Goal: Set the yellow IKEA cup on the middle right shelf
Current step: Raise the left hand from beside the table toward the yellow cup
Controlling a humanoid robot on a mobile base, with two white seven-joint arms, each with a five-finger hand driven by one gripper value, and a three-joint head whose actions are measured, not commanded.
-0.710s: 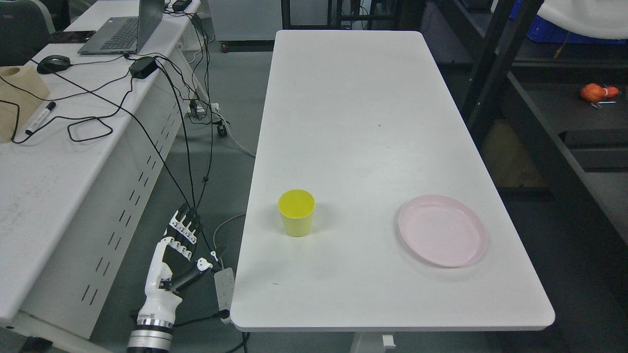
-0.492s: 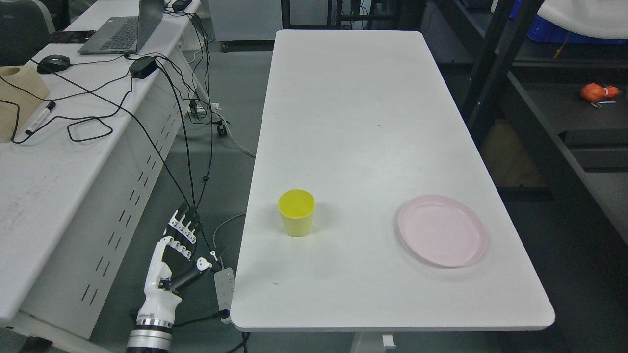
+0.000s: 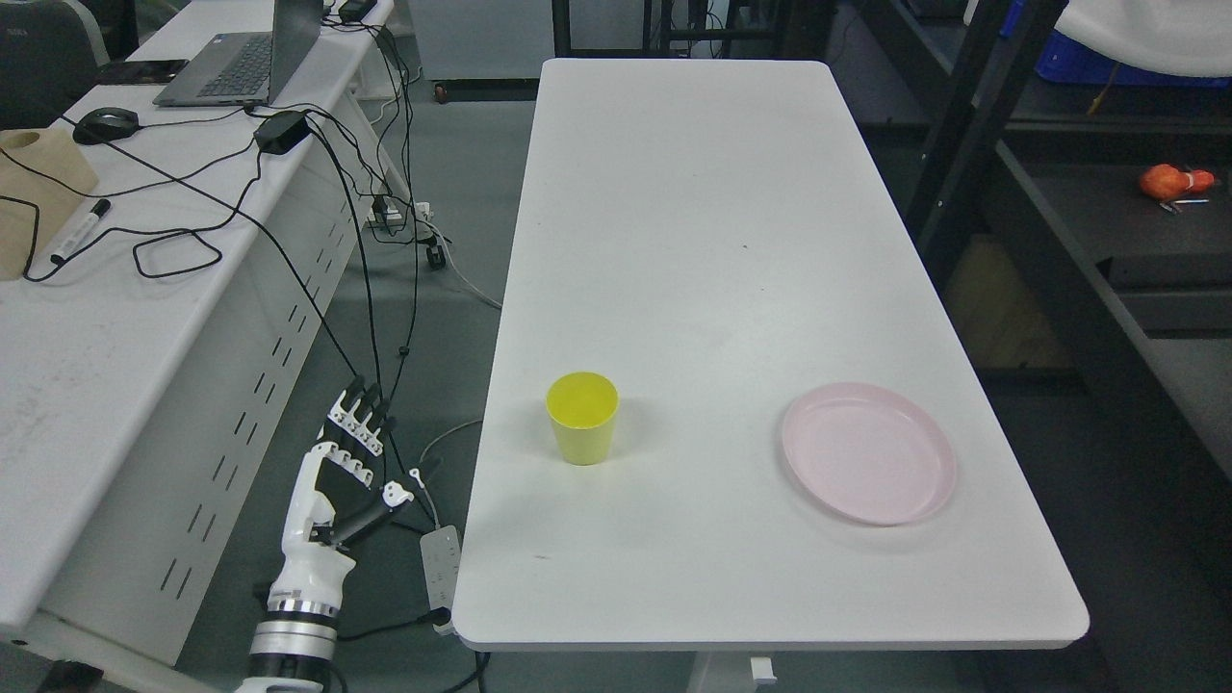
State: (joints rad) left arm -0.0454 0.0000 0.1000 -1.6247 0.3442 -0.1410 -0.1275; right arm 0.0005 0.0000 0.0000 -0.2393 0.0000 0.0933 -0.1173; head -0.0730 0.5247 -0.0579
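The yellow cup (image 3: 582,418) stands upright on the white table (image 3: 703,241), near its front left part. My left hand (image 3: 345,472) hangs beside the table's left edge, a little higher than the tabletop and well left of the cup. Its fingers are stretched out and hold nothing. The dark shelf unit (image 3: 1078,241) rises along the right side of the picture. My right arm does not show.
A pink plate (image 3: 868,451) lies on the table to the right of the cup. An orange object (image 3: 1169,181) sits on a shelf at the right. Black cables (image 3: 371,289) hang between the table and the left desk (image 3: 106,289), close to my left hand.
My left hand has risen slightly and shifted a little to the left. The cup and plate have not moved.
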